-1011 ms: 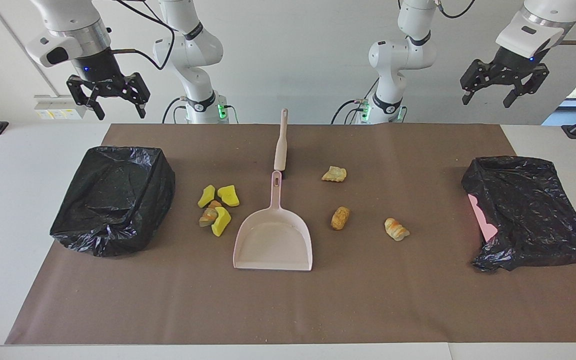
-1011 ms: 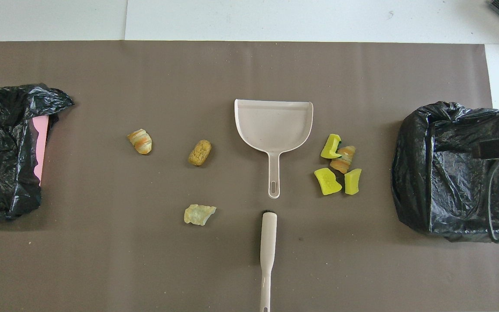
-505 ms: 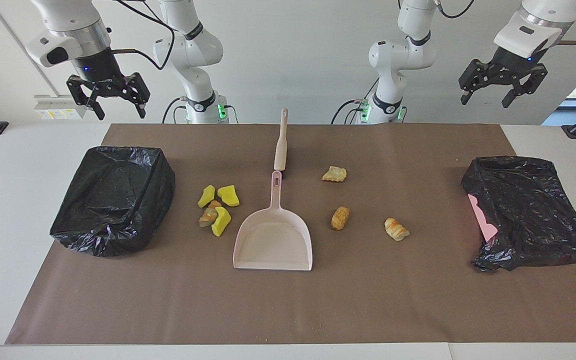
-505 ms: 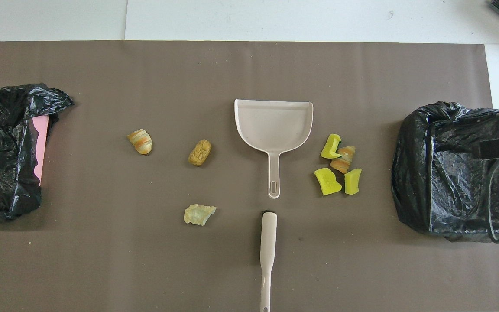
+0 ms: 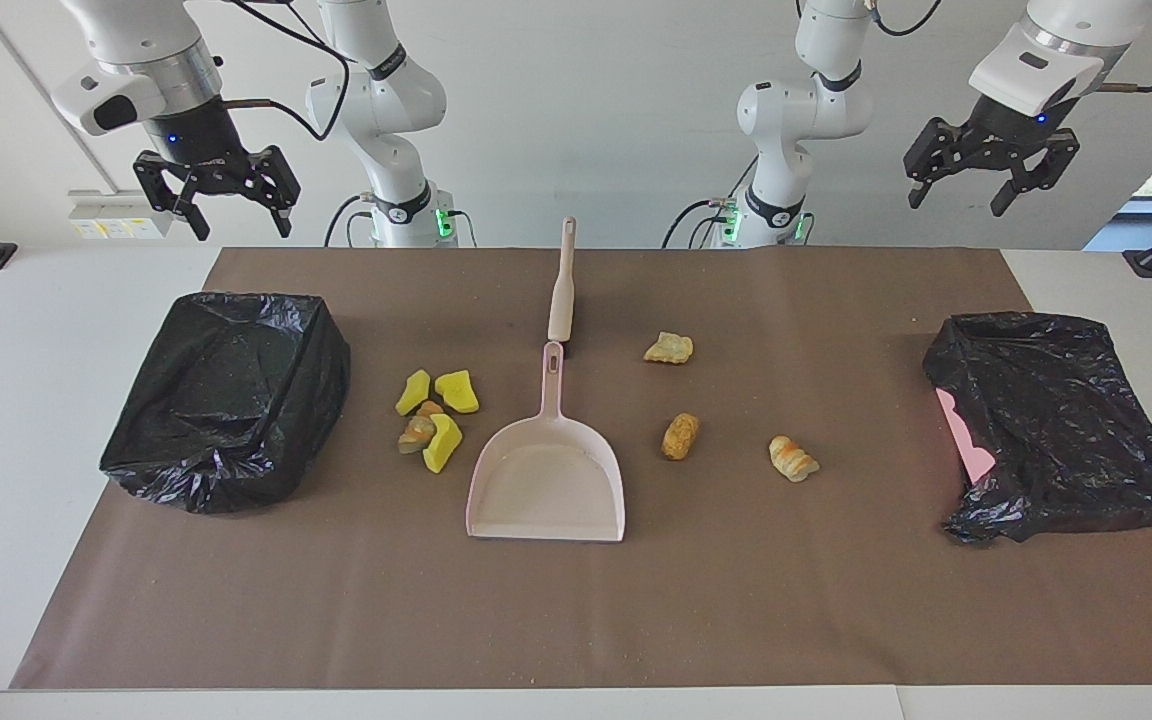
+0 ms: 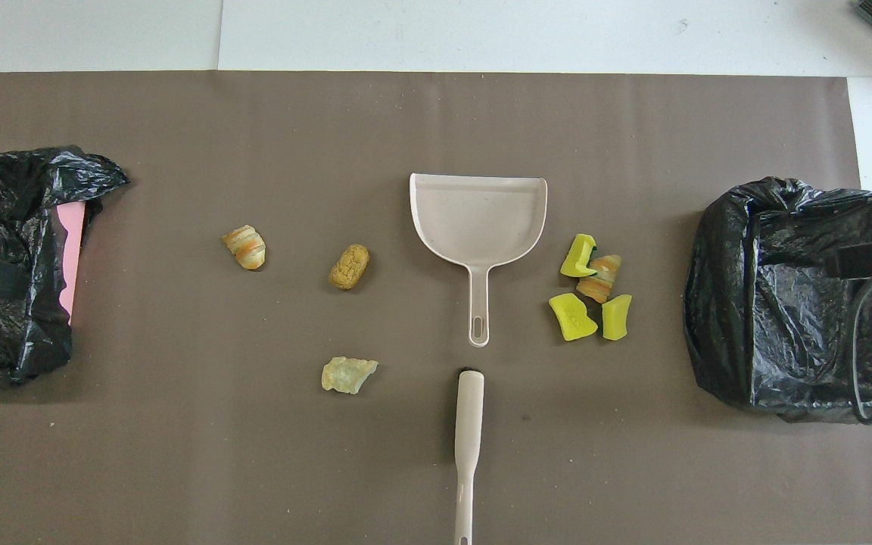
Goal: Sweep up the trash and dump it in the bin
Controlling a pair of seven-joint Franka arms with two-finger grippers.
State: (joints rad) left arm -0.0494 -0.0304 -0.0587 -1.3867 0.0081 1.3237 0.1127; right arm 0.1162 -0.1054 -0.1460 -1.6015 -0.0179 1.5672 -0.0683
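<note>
Brown-matted bench (image 5: 836, 620): left claw (image 5: 983, 176) has drifted slightly inward, right claw (image 5: 216, 190) unmoved, both wide and empty. Trash (image 5: 431, 425) sits mid-bench around the dustpan (image 5: 548, 480), unswept.

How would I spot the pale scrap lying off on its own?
Start at the pink dustpan in the middle of the brown mat. Its handle points toward the robots, at a brush. Beside their meeting point, toward the left arm's end, lies the pale crumpled scrap: paler and flatter than the golden-brown lumps.
</note>
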